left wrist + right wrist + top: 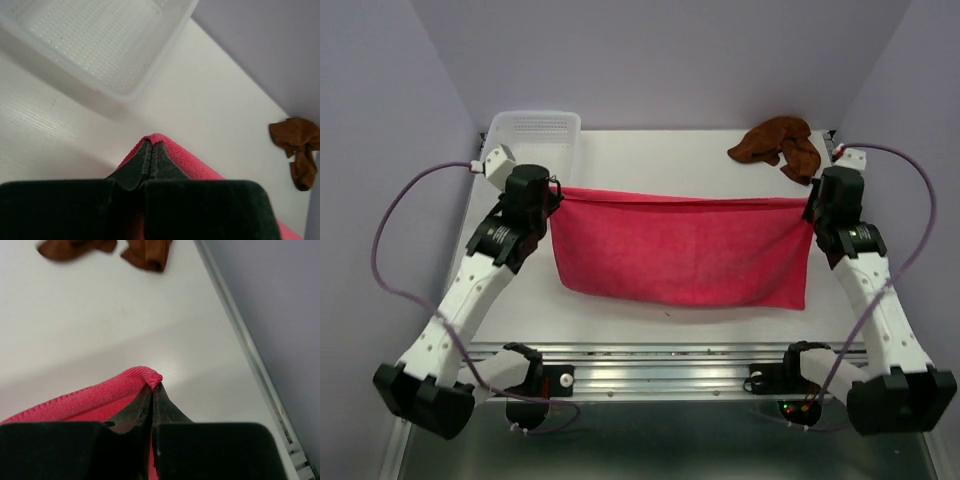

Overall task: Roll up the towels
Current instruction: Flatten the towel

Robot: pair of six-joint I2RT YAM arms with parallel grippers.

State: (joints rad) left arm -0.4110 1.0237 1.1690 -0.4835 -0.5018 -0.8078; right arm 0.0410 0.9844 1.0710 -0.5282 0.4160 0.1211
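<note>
The pink-red towel point(685, 250) is stretched taut between both grippers above the white table, its lower part draped toward the front edge. My left gripper point(556, 190) is shut on the towel's left top corner point(156, 138). My right gripper point(808, 203) is shut on the right top corner point(150, 376). The rust brown towel point(780, 146) lies crumpled at the table's back right; it also shows in the left wrist view point(297, 147) and the right wrist view point(145, 251).
A translucent white plastic basket point(534, 133) stands at the back left corner, just behind my left gripper; it also shows in the left wrist view point(100, 45). The table's right edge rail point(250, 350) runs close to my right gripper. Lilac walls enclose the table.
</note>
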